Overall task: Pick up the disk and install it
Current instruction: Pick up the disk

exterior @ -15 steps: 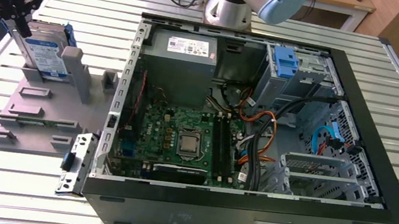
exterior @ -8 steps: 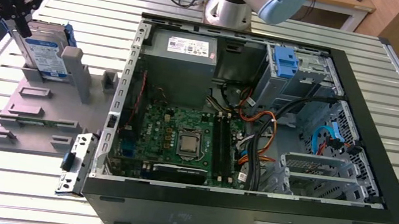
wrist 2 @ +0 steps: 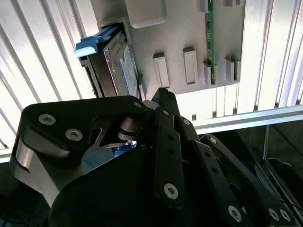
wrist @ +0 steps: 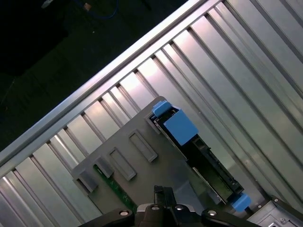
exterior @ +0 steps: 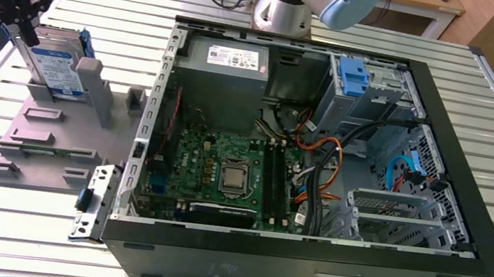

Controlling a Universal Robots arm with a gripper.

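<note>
At the exterior view's left, we see the disk point(exterior: 53, 69) standing on edge in a grey holder point(exterior: 41, 136) on the table point(exterior: 14, 237), outside the case point(exterior: 306, 268). The gripper point(exterior: 23, 34) hangs at its upper corner; it is closed.

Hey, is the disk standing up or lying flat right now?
Standing up. The disk sits on its edge in a slot of the grey holder, outside the open computer case.

Metal disk point(exterior: 53, 69), matt grey plastic holder point(exterior: 48, 143)
</note>
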